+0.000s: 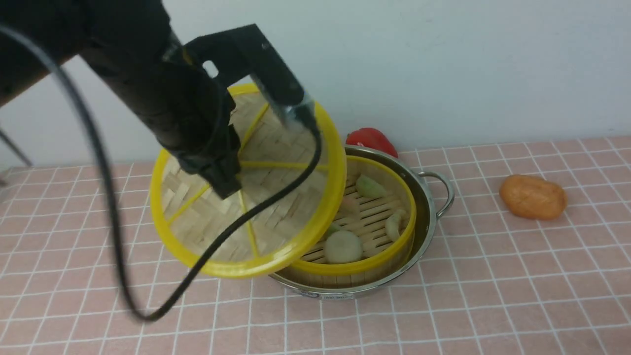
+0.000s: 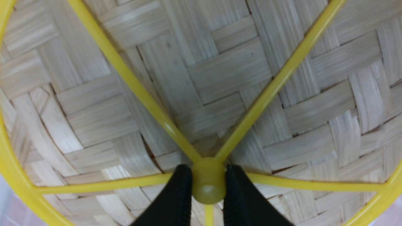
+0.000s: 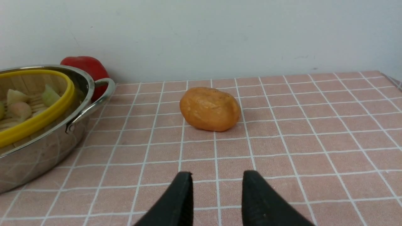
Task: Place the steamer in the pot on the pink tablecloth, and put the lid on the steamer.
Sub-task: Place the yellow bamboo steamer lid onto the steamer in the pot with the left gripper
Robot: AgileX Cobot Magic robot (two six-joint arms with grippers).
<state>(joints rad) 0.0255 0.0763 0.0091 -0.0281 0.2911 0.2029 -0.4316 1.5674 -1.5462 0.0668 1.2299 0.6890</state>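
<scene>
On the left, over the pink tablecloth (image 1: 74,256), my left gripper (image 2: 208,183) is clamped on the yellow hub (image 2: 208,179) at the centre of the lid (image 1: 197,236). The lid hangs in the air, tilted, and in the front view it covers part of the steamer's near-left side. With only that small hub between my fingertips, I judge the lid could swivel or tip, so I should move it smoothly and keep my squeeze firm.

Next to the right is the steamer (image 1: 406,197), sitting inside the pot (image 1: 429,231) with food on its slats. That half of the task looks done to me; the lid is what remains. To do it well, I should carry the lid rightward with its edge above the steamer's yellow rim, centre the hub over the basket, and level the disc before lowering. If I come down while it is tilted, one edge could dip into the basket, press on the food or push the steamer aside. I should let go only once the rim rests evenly all round, then lift straight up.

The red pepper (image 1: 372,140) is just behind the pot, and the orange-brown bread roll (image 1: 533,197) lies well off to the right. My right gripper (image 3: 217,175) has its fingers apart with nothing between them; I see no need for it here.
</scene>
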